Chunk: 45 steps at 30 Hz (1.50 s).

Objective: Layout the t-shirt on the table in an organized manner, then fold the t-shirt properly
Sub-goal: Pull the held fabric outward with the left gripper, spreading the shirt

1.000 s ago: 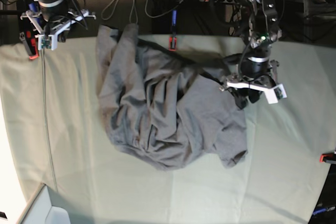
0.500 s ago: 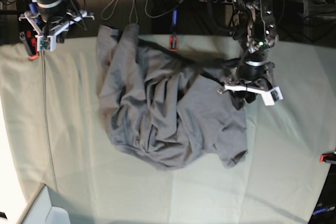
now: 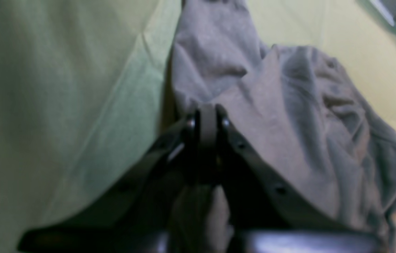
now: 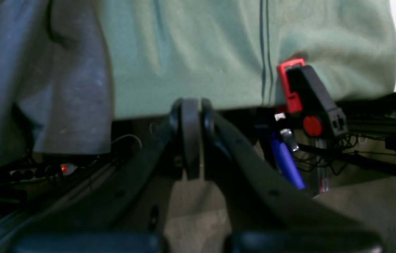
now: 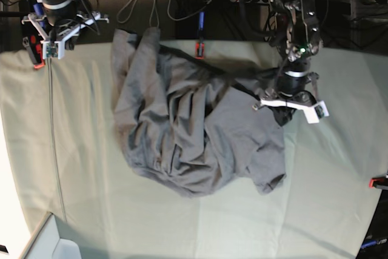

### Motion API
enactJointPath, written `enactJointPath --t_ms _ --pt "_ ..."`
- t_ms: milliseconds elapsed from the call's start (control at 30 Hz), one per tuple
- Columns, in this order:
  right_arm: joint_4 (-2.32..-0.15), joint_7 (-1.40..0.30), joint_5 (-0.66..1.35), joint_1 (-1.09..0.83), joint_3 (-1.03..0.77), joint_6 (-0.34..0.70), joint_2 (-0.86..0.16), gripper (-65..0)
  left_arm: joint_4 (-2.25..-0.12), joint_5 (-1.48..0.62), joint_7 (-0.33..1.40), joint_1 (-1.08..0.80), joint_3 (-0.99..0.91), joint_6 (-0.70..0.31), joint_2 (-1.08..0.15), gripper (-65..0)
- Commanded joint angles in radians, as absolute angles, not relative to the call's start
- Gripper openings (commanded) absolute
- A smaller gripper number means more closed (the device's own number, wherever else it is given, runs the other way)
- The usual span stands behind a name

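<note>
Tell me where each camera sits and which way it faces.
Base: overhead, looking down on the table, the crumpled t-shirt and both arms.
Left wrist: behind the left claw, shut on a fold of t-shirt.
Right wrist: behind the shut right claw, at the table's far edge beside a red clamp.
All three show t-shirt and table.

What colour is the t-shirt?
Plain dark grey, no print visible. The t-shirt shows best in the base view.
</note>
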<state>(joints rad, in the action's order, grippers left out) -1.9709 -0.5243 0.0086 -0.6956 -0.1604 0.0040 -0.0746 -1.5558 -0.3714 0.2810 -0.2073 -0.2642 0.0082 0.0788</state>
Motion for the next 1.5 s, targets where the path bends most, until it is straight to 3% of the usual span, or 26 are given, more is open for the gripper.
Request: enactJointPath --t_ms 0,200,500,867,1100,1333,1400,1467 --pt "-1.988 -0.506 0.008 -0.702 -0.163 0.007 -0.081 -65.0 -1.603 -0.378 0.251 -0.196 -0.26 -0.001 0.079 -64.8" --pt "-1.988 -0.506 0.008 -0.702 -0.163 0.007 -0.081 -65.0 -1.69 -0.369 0.251 -0.116 -0.214 -0.001 0.07 -64.8" --pt "-1.988 -0.506 0.008 -0.702 -0.174 0.007 -0.079 -65.0 -1.58 -0.366 0.254 0.277 -0.064 -0.001 0.001 -64.8" --pt "-1.995 -0.507 0.008 -0.707 -0.174 0.007 -0.068 -65.0 -1.006 -0.374 0.222 0.839 0.105 -0.008 0.051 -64.8" --pt "-1.997 -0.507 0.008 -0.705 -0.202 0.007 -0.007 -65.0 -0.676 -0.367 0.028 1.052 0.116 -0.01 0.122 -64.8" --pt "-2.005 -0.507 0.008 -0.71 -0.209 0.007 -0.001 -65.0 -0.464 -0.367 -0.058 1.167 0.116 -0.01 0.156 -64.2" --pt "-2.014 -0.507 0.008 -0.711 -0.209 0.007 -0.001 -65.0 -0.443 -0.366 -0.058 1.17 0.116 -0.01 0.157 -59.3" --pt "-2.02 -0.507 0.008 -0.723 -0.203 0.007 0.001 -65.0 -0.424 -0.366 -0.058 1.168 0.117 -0.01 0.15 -49.8"
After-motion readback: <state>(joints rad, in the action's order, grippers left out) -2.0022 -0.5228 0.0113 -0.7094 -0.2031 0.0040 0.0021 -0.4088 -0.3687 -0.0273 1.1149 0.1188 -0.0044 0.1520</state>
